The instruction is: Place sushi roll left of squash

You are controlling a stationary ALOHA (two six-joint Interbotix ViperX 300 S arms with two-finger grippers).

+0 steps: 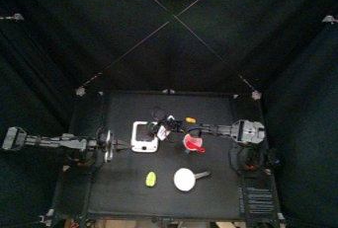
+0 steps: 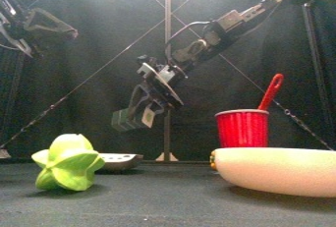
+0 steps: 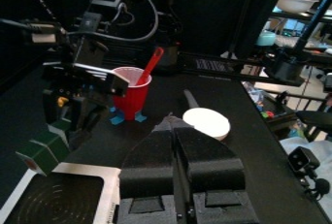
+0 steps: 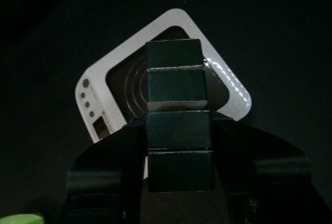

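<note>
The right arm reaches in from the right side and across the middle of the surface [image 1: 119,104]. In the front view it slopes down from the upper right, bends at the wrist and lets the right hand [image 2: 141,113] hang pointing downward, clear of the surface. That hand is poised above the white rectangular item [image 4: 182,36], a flat plate with a dark round centre. Its jaws are apart, with a column of dark green blocks between them. The blocks are held there.

The left arm lies stretched along the left side, well above the surface. The left hand [image 3: 180,165] points toward the middle and stops just short of the white rectangular item. Its jaws are narrow, meeting along a thin line and holding nothing.

The squash [image 1: 189,120] sits as a small orange speck toward the back of the surface, between the right hand and the right arm's wrist. The sushi roll cannot be picked out in any view.

A red cup [image 2: 241,129] with a red spoon [image 2: 272,90] stands right of centre, with a white oval dish [image 2: 278,170] in front of it. The yellow-green piece [image 2: 67,163] lies at the front, left of the dish
</note>
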